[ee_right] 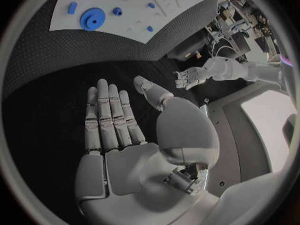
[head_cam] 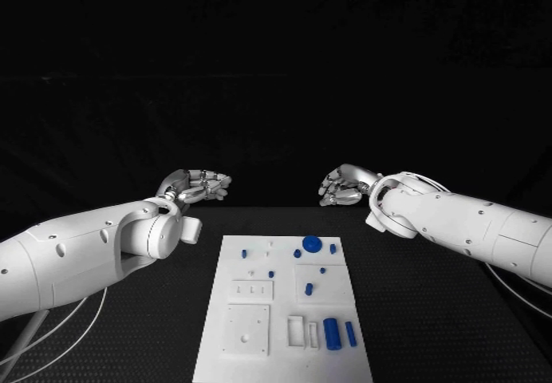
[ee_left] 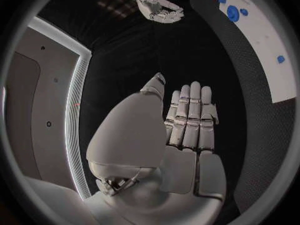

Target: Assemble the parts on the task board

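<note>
The white task board (head_cam: 288,351) lies in the middle of the black table, long side running away from me. Small blue parts sit on it: a round disc (head_cam: 312,243) near the far edge, small pegs (head_cam: 244,254) beside it, and two blue cylinders (head_cam: 331,333) near the front right. My left hand (head_cam: 198,187) hovers beyond the board's far left corner, fingers apart and holding nothing. My right hand (head_cam: 344,185) hovers beyond the far right corner, likewise holding nothing. The wrist views show each palm flat with straight fingers (ee_left: 190,117) (ee_right: 109,120); the board (ee_left: 275,50) (ee_right: 134,5) lies off to the side.
The black table surface (head_cam: 437,319) spreads on both sides of the board. White raised blocks and slots (head_cam: 247,329) occupy the board's near half. Cables (head_cam: 506,283) hang beside the right arm.
</note>
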